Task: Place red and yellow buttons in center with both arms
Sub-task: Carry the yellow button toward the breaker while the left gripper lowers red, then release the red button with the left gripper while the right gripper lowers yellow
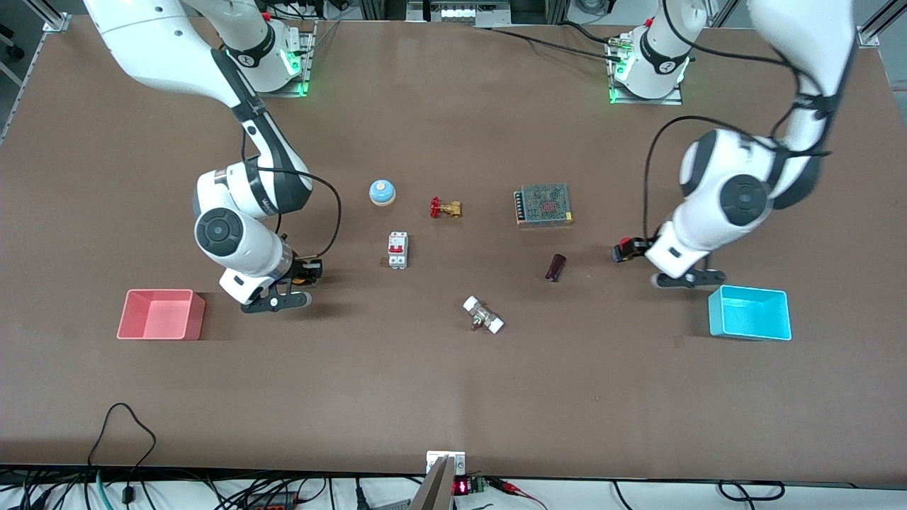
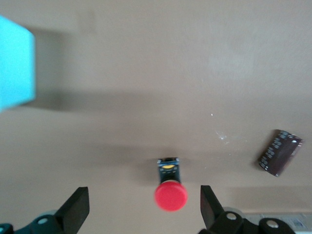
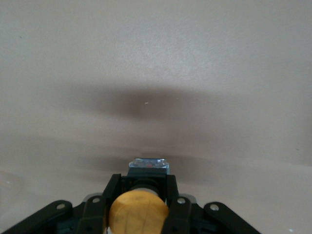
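Note:
The red button (image 1: 623, 249) lies on the brown tabletop (image 1: 453, 382) near the left arm's end, beside the cyan bin. In the left wrist view the red button (image 2: 171, 196) sits between the fingers (image 2: 78, 210) of my left gripper (image 2: 144, 210), which is open above it without touching it. My left gripper (image 1: 633, 250) is well above the button. My right gripper (image 1: 305, 273) is shut on the yellow button (image 3: 139, 213), low over the table next to the pink bin. Its fingers (image 3: 170, 195) clamp the button's black body.
A pink bin (image 1: 161, 314) stands at the right arm's end and a cyan bin (image 1: 750, 312) at the left arm's end. Between them lie a pale blue bell (image 1: 382, 191), a brass valve (image 1: 445, 207), a circuit breaker (image 1: 397, 250), a meshed power supply (image 1: 543, 205), a dark cylinder (image 1: 555, 267) and a white fitting (image 1: 483, 314).

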Available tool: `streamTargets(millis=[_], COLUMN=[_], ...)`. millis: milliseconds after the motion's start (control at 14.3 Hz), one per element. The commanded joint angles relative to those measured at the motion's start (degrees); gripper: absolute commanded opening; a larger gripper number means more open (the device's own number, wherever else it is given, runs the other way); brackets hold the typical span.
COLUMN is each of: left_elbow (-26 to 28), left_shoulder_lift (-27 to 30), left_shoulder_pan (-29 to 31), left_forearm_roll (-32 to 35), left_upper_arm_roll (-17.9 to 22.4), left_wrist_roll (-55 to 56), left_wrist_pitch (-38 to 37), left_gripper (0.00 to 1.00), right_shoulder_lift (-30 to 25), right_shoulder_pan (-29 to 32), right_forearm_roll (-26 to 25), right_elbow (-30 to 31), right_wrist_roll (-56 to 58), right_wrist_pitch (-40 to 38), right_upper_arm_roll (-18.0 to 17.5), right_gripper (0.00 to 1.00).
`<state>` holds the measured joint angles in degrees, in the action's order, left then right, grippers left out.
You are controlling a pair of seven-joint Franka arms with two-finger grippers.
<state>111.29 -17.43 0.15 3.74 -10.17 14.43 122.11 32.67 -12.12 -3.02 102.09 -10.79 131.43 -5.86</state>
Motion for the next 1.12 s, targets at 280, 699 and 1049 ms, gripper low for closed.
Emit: streamTargets(millis=[280, 699, 1049], left_elbow=[-22.50, -29.31, -18.57], left_shoulder_lift=[0.03, 5.98, 15.58], left_shoulder_pan=[4.68, 4.43, -3.49], left_forearm_roll=[1.01, -0.48, -0.75], left_upper_arm_roll=[0.24, 1.55, 11.75], left_wrist_roll=[-14.70, -20.74, -21.55], left_wrist_pitch=[-23.29, -34.85, -28.15], left_gripper=[1.00, 1.00, 1.00], right_shoulder_lift=[0.91, 0.48, -6.90], right_shoulder_pan=[-0.10, 0.34, 4.63], right_forearm_roll=[-0.94, -0.33, 2.92], right_elbow=[-0.05, -0.75, -5.30], right_wrist_roll=[-0.20, 0.15, 1.03], right_wrist_pitch=[1.28, 0.85, -11.17], right_upper_arm_roll=[-0.03, -0.12, -0.20], right_gripper=[0.57, 1.00, 1.00])
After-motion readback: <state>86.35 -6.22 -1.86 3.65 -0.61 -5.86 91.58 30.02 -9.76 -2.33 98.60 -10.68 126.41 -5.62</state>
